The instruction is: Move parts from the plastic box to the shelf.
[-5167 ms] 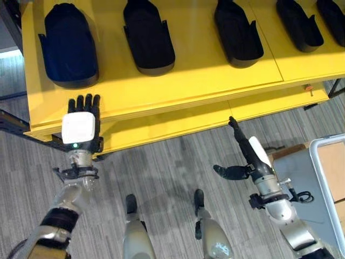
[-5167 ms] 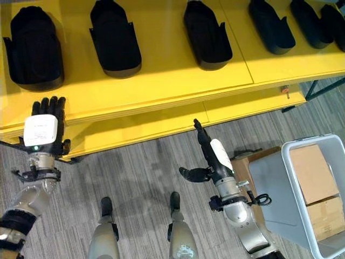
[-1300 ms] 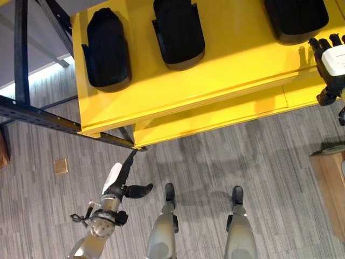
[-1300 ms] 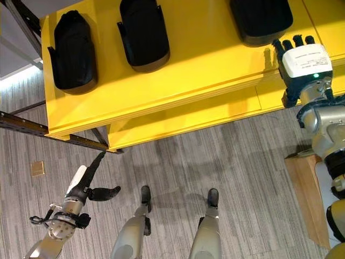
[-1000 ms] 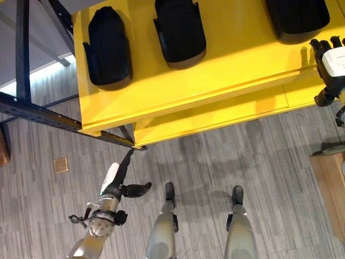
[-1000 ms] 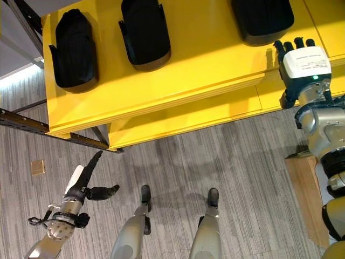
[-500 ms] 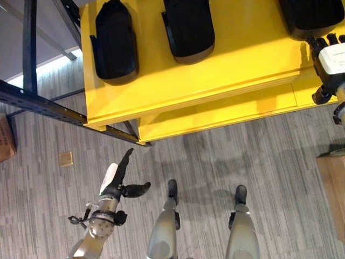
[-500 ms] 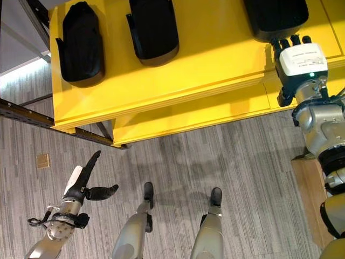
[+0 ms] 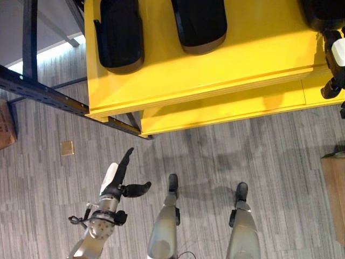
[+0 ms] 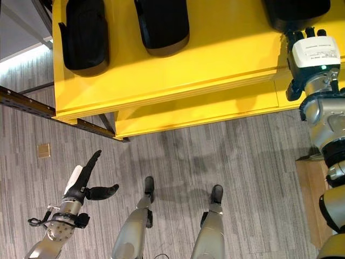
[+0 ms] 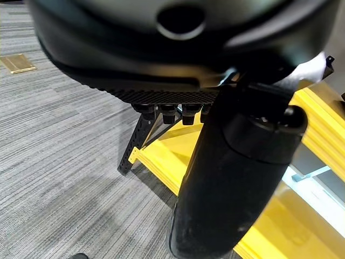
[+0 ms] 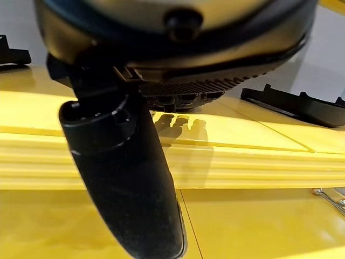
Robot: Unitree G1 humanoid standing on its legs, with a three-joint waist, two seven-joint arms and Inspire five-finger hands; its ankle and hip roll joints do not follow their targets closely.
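While both hands hold nothing | right hand [image 10: 314, 53] flat, fingers straight, at yellow shelf [image 10: 226, 59] edge | left hand [image 10: 85, 181] fingers spread, below shelf | risk: arm bumps shelf edge

Three parts [image 10: 86, 35] lie side by side on the shelf [image 10: 215, 65].

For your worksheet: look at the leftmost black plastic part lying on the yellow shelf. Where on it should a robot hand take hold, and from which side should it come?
Judging by its pose, grip the leftmost black plastic part across its narrow width, near its rounded front end. It lies flat and lengthwise on the yellow shelf, with bare shelf along both long sides, so fingers and thumb could straddle it. Come from above and the shelf's front edge, probably with the open left hand, which hangs nearer that end.
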